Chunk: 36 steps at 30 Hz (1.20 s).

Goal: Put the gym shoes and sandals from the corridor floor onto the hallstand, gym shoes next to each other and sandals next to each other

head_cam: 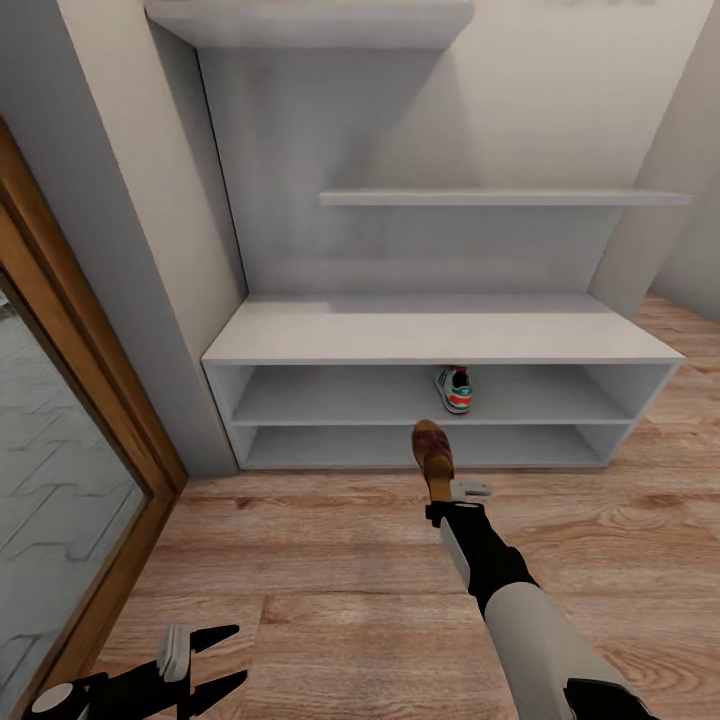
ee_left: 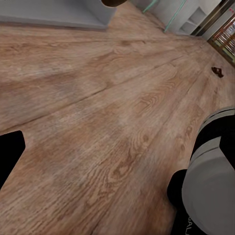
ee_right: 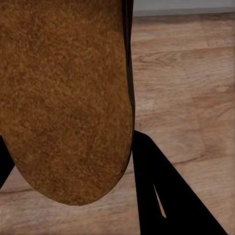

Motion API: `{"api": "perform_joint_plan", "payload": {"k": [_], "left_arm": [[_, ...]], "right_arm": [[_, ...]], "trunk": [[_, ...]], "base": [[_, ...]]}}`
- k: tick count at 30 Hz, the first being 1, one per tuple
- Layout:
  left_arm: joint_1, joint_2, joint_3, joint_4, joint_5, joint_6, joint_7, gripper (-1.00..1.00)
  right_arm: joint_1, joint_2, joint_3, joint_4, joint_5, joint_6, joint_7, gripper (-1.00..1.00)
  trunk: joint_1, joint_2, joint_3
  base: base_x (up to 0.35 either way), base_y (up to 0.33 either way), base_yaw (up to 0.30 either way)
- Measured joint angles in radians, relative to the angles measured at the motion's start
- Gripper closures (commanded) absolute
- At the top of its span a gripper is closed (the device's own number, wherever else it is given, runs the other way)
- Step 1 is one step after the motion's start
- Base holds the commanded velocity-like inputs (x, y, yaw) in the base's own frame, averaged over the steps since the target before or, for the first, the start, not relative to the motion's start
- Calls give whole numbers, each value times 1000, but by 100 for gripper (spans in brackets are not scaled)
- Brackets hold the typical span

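Observation:
My right gripper (head_cam: 450,492) is shut on a brown sandal (head_cam: 432,450) and holds it just above the corridor floor (head_cam: 330,560), in front of the hallstand (head_cam: 430,335). The sandal's toe points at the lower open shelf. Up close in the right wrist view, the sandal's brown sole (ee_right: 63,98) sits beside a black finger (ee_right: 161,196). One gym shoe (head_cam: 455,390), white with a red-orange and green heel, stands on the upper open shelf, heel outward. My left gripper (head_cam: 215,660) hangs open and empty low over the floor at the near left.
A wood-framed glass door (head_cam: 70,470) runs along the left. The hallstand's bench top (head_cam: 330,335) and its floating shelves (head_cam: 500,198) are bare. In the left wrist view a small dark brown object (ee_left: 217,72) lies far off on the floor, too small to name.

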Motion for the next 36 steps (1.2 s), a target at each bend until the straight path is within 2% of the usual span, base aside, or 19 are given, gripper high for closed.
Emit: {"api": "perform_joint_plan", "payload": {"k": [16,26,34,35,36], "left_arm": [[3,0,0,-4,3,-1,1,-100],[3,0,0,-4,3,-2,2,-100],[3,-1,0,-4,3,-1,2,-100],[3,0,0,-4,3,-1,3,-100],[3,0,0,-4,3,-1,3,-100]], "right_arm": [[-1,0,2,-6,-2,7,1,100],[-41,0,3,-54,-1,73,-2,100],[-47,0,1,-100,-2,127,-2,100],[-47,0,0,-103,-6,258,-2,100],[-47,0,1,-103,-3,266,-2,100]], "trunk": [[0,0,0],[0,0,0],[0,0,0],[0,0,0],[0,0,0]], "base": [[0,0,0],[0,0,0],[0,0,0],[0,0,0],[0,0,0]]}}
